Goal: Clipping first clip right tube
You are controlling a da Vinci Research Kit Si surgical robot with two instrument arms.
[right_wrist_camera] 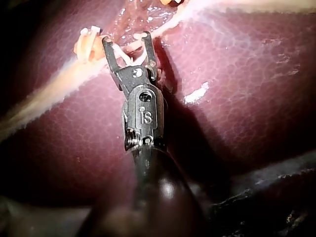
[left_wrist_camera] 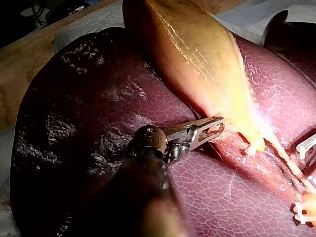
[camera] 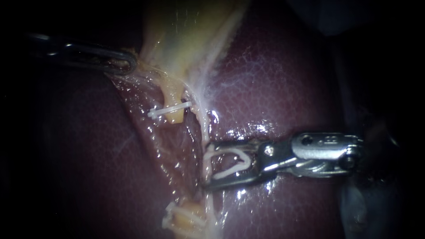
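Right instrument point(camera: 207, 164) jaws stood wide, gripping an open white clip point(camera: 239, 155) seated between them, its V mouth facing the right tube point(camera: 204, 128). The tube crossed the gap just at the jaw tips, so the clip looked lined up but not yet squeezed. I judged the wide stance deliberate: both legs had to pass either side of the tube before closing. Liver point(camera: 274, 79), dark red and glossy, filled the field and lay under everything. Gallbladder point(camera: 186, 35), pale yellow, ran up off it, its narrow end drawn toward the left instrument point(camera: 131, 62), whose jaws were closed on the gallbladder's tissue edge there. That pull seemed to be what spread the membrane and held the tube taut, clear of the liver for the clip. The right tube itself was a thin whitish wet strand, running from the gallbladder's neck down past the jaws, bare, with no clip on it. Just beside it, on the left instrument's side, sat a short yellow upper stump point(camera: 175, 116) with a placed clip point(camera: 170, 109) across it. Well apart, further along, lay a lower stump point(camera: 188, 217), also clipped. Risk as I saw it: the tube sat near the tips and might slip out on closing.
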